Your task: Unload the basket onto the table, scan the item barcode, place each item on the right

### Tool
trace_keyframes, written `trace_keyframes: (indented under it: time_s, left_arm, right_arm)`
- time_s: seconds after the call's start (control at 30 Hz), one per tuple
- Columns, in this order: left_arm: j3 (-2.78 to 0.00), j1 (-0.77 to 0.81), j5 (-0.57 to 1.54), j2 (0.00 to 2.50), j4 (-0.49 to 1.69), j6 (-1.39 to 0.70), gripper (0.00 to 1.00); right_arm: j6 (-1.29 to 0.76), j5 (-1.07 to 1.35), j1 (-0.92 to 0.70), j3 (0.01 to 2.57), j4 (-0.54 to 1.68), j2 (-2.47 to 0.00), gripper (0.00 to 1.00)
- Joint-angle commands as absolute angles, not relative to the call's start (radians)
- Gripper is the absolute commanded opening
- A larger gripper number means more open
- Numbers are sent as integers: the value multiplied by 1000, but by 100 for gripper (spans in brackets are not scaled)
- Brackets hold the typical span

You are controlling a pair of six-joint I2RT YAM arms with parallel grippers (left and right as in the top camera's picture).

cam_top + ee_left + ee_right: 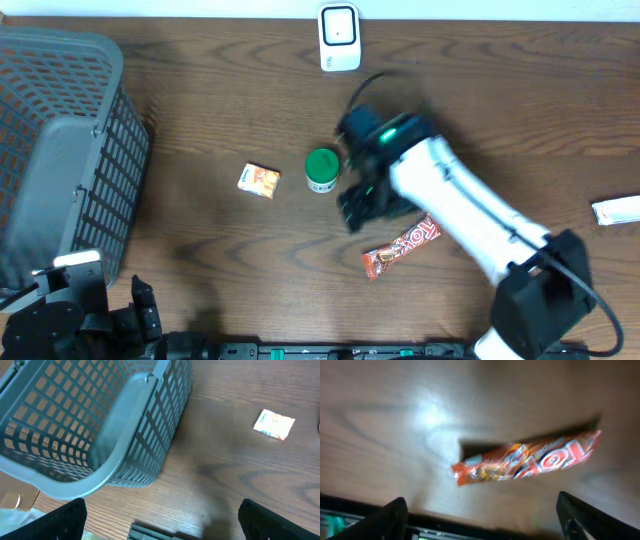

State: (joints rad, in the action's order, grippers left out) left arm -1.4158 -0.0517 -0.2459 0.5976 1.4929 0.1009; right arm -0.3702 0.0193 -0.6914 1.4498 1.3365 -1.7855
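Candy bar [402, 247], red-orange wrapper: lies flat on the wooden table [200, 80], right of centre, slanting from near-left to far-right; nothing grips it.
Right gripper [481, 500]: fingers spread wide apart, above the bar.
Left gripper [162, 510]: fingers wide apart, nothing between them, at the near-left beside the basket.
Scanner [339, 37], white: far edge, centre, well apart from the bar.
Green-lidded jar [322, 168]: upright, centre, just left of the right gripper.
Small packet [259, 180]: left of the jar.
Basket [60, 150], grey mesh: far left.
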Motion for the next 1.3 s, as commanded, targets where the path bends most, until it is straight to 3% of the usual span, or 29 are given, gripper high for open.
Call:
trace_keyframes:
  time_s: [0.0, 0.2, 0.37, 0.93, 1.0, 1.2, 1.27]
  left_arm:
    - [-1421, -56, -255, 599, 1492, 88, 97]
    - [-1421, -56, -255, 599, 1492, 88, 97]
    - [-1421, -56, -255, 599, 1492, 88, 97]
    - [-1421, -56, -255, 599, 1492, 88, 97]
    - [-1421, -56, -255, 599, 1492, 88, 97]
    - [-1421, -56, -255, 599, 1492, 88, 97]
    - [-1421, -56, -255, 599, 1492, 88, 97]
  right_arm:
    - [-643, -142, -827, 1361, 1317, -1784, 90]
    - [-826, -337, -1002, 1219, 1235, -1786, 87]
    - [-849, -346, -995, 1098, 1110, -1786, 70]
    - [-769, -362, -994, 1079, 977, -1839, 63]
    - [-769, -361, -993, 1079, 984, -1870, 57]
    - [-842, -333, -1003, 1087, 1085, -1913, 1]
    - [-841, -316, -1003, 1108, 1118, -1909, 1]
